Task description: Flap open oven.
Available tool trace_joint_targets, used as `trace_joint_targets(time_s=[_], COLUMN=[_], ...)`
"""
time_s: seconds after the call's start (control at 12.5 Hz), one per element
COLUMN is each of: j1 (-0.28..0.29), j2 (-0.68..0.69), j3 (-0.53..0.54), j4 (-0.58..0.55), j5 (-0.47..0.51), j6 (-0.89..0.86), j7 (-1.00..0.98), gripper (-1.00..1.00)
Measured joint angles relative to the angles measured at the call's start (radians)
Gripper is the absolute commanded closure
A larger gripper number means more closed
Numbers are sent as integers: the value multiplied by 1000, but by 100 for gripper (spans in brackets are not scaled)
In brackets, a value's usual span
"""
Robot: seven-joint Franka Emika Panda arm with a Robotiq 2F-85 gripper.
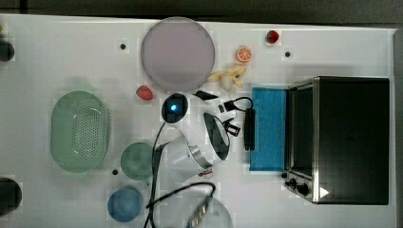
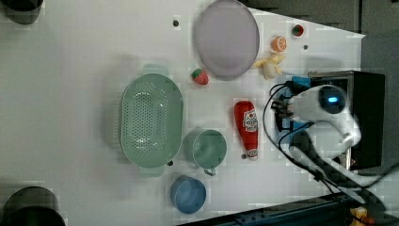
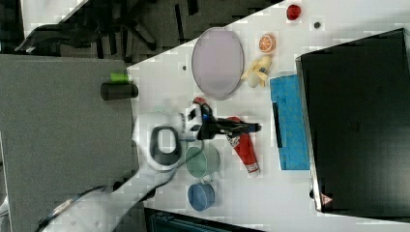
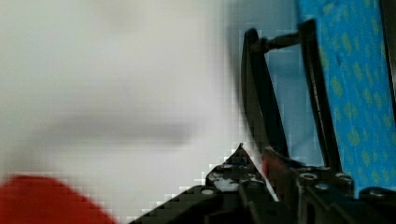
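You have one boxy black-topped, silver-framed toaster oven (image 1: pixel 351 137) at the top view's right edge of the white table (image 1: pixel 57 52). Its blue-tinted glass door (image 1: pixel 268 128) lies flapped flat, facing that view's left, long axis up-down. The gripper (image 1: pixel 249 129) sits at the door's dark bar handle (image 3: pixel 275 124), jaws narrow. Two cups, two strawberries.

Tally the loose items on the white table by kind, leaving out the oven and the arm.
Fake fruit: 4, e.g. peeled yellow banana
Cups: 2, green and blue
Round grey plate: 1
Green perforated colander: 1
Red ketchup bottle: 1
Total: 9
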Motion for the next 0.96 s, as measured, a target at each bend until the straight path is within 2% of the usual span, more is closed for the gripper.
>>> trace_joint_targets(time_s=[0.16, 0.56, 0.72, 0.96], j1=[2, 5, 1, 5], j2=[-145, -456, -525, -541], j3=[1, -4, -8, -14], j4=[2, 88, 125, 229], j5=[149, 418, 461, 491], j6=[-31, -251, -354, -519], j7=[0, 0, 0, 0], gripper=[65, 65, 65, 65])
